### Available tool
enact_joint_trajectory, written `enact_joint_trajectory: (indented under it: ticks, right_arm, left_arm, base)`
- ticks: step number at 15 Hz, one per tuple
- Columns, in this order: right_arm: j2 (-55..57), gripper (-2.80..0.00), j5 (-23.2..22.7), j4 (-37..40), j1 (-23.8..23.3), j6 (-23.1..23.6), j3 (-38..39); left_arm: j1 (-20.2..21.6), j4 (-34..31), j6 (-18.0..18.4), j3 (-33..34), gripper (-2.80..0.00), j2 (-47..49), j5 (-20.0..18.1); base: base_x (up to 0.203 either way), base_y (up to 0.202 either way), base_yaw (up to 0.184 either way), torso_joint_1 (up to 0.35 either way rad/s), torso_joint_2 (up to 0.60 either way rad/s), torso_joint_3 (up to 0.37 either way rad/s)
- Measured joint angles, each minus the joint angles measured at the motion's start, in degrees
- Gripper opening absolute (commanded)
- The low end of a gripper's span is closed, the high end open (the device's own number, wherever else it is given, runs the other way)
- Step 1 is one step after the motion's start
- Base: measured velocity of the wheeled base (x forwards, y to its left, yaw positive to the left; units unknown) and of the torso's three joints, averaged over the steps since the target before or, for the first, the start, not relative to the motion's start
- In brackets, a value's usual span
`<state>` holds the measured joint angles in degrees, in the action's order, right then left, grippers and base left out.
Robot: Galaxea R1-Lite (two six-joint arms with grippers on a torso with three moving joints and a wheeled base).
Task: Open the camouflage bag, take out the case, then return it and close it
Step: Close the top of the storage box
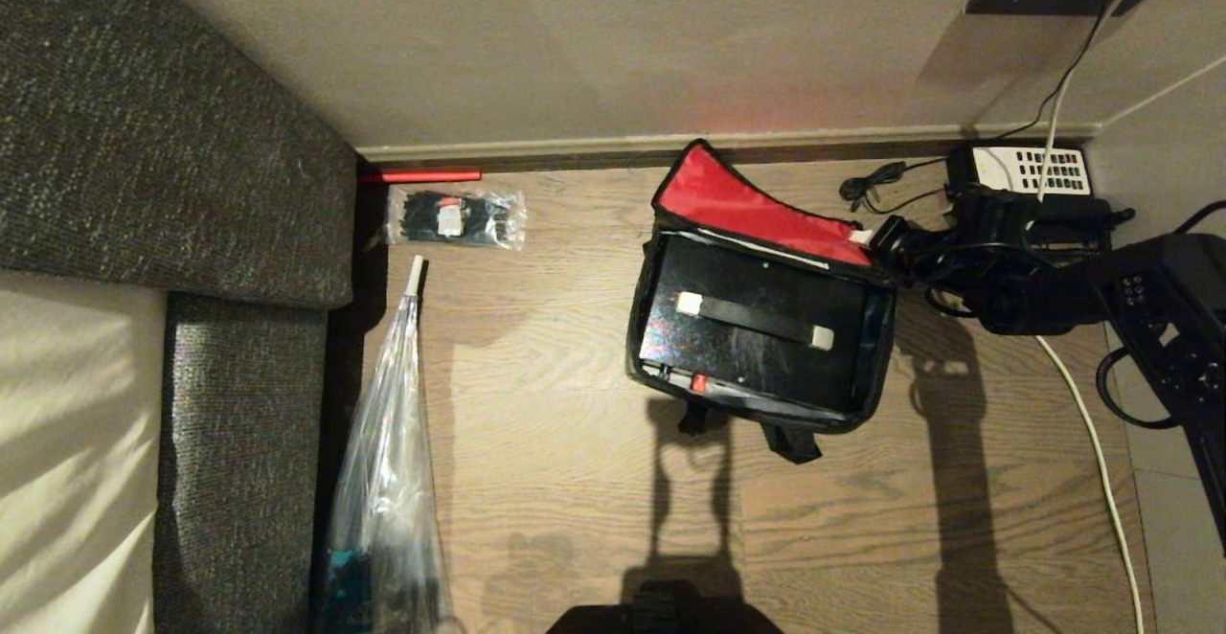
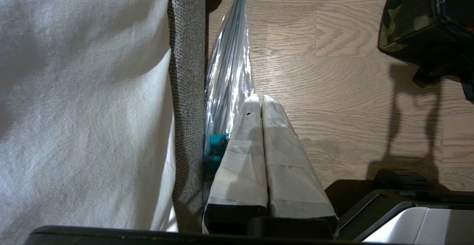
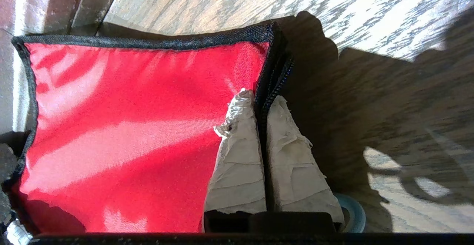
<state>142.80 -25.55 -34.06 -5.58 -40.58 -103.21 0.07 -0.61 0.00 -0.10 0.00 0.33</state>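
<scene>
The camouflage bag [image 1: 766,411] lies open on the wooden floor near the wall, its red-lined lid [image 1: 737,198] standing up behind it. Inside lies the black case [image 1: 757,356], with a strap across its top and a small red knob [image 1: 698,382] at the near side. My right gripper [image 1: 876,241] reaches in from the right to the lid's right edge. In the right wrist view this gripper [image 3: 261,102] is shut on the lid's black zip edge [image 3: 276,71], with the red lining [image 3: 129,126] beside it. My left gripper [image 2: 259,100] is parked, shut and empty, beside the sofa; the bag's camouflage side [image 2: 407,23] shows far off.
A grey sofa [image 1: 144,136] fills the left. Beside it lie a clear wrapped umbrella [image 1: 393,442] and a packet of black ties [image 1: 455,217]. A black telephone [image 1: 1030,172] and a white cable [image 1: 1092,423] sit at the right by the wall.
</scene>
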Motion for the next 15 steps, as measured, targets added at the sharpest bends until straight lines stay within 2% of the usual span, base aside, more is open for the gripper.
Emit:
enact_joint_trajectory:
  ticks: [4, 8, 15]
  right_arm:
    - [-2.1, -2.8, -0.1, -0.4, 0.0, 0.4, 2.8]
    - [-8.2, -2.8, -0.5, -1.1, -0.1, 2.8, 10.7]
    - [-19.1, -2.8, -3.0, -6.3, -0.3, 2.9, 24.8]
  left_arm:
    - [0.0, 0.0, 0.0, 0.0, -2.8, 0.0, 0.0]
    - [0.0, 0.0, 0.0, 0.0, -2.8, 0.0, 0.0]
    - [0.0, 0.0, 0.0, 0.0, -2.8, 0.0, 0.0]
  base:
    - [0.0, 0.0, 0.0, 0.0, 0.0, 0.0]
    - [0.0, 0.0, 0.0, 0.0, 0.0, 0.0]
    - [0.0, 0.0, 0.0, 0.0, 0.0, 0.0]
